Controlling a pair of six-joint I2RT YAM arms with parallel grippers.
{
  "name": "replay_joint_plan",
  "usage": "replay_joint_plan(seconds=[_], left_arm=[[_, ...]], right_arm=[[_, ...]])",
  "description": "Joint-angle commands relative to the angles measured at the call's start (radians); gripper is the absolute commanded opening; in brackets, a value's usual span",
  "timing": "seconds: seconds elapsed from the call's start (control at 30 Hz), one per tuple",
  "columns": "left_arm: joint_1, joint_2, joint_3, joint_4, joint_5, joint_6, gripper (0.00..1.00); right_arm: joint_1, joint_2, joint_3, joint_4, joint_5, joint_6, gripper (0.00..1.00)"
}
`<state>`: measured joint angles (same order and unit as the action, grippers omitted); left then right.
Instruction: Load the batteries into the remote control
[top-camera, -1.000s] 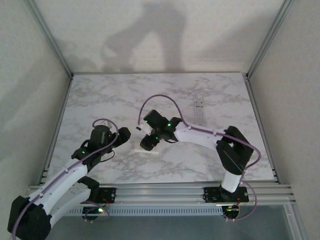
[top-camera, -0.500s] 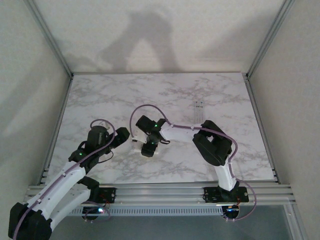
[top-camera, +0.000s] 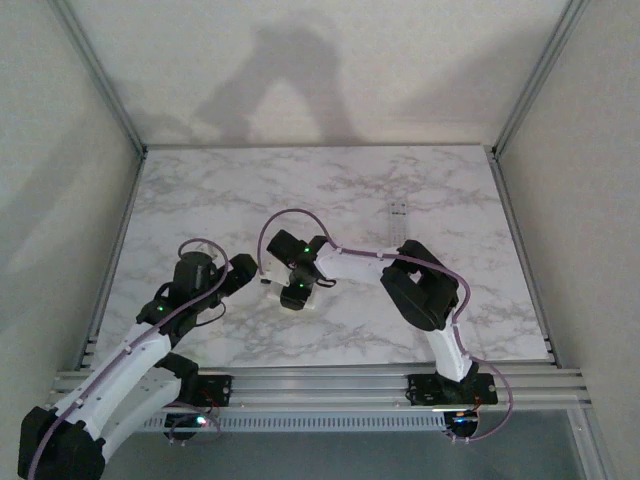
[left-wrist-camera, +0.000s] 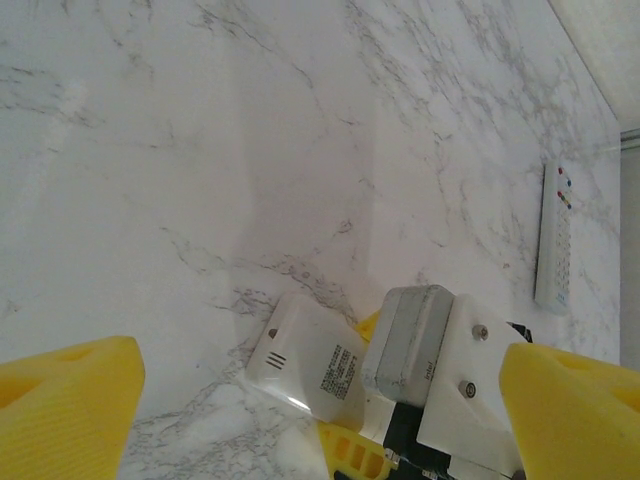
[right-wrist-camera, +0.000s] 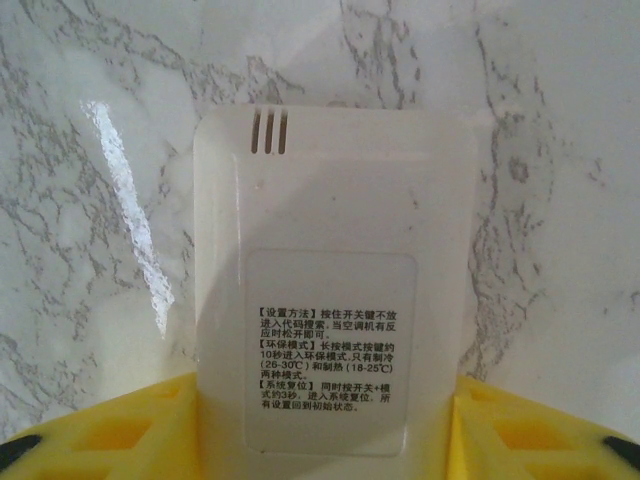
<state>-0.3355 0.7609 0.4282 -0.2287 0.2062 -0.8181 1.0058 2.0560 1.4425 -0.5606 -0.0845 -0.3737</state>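
A white remote control lies back-up on the marble, its printed label and three slots showing. My right gripper stands over it, and its yellow fingers press on both long sides of the remote. In the left wrist view the remote's slotted end sticks out from under the right gripper. My left gripper hangs open just left of that end, with nothing between its fingers. From above, the left gripper and right gripper sit close together left of the table's middle. The batteries are out of view.
A second, slim white remote with coloured buttons lies at the back right, also in the left wrist view. Metal frame rails run along the near edge, and walls close in the table's sides.
My right arm has come down over the remote, and its jaws have narrowed onto the remote's sides. The left arm has hardly moved.
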Motion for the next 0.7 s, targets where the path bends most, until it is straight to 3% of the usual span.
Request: replay_joint_plan(seconds=[0.0,0.23,0.47,0.67], left_arm=[[0.008,-0.004,0.015,0.023,0.089,-0.044,0.89],[0.018,0.039,0.043,0.118,0.195,-0.116,0.76],[0.024,0.103,0.05,0.211,0.3,-0.162,0.48],[0.025,0.149,0.082,0.131,0.312,-0.086,0.26]], right_arm=[[0.021,-0.149,-0.091,0.206,-0.186,0.191,0.38],[0.014,-0.285,-0.236,0.501,-0.262,0.512,0.38],[0.014,-0.318,-0.273,0.617,-0.295,0.637,0.38],[0.013,-0.315,-0.252,0.649,-0.303,0.671,0.38]])
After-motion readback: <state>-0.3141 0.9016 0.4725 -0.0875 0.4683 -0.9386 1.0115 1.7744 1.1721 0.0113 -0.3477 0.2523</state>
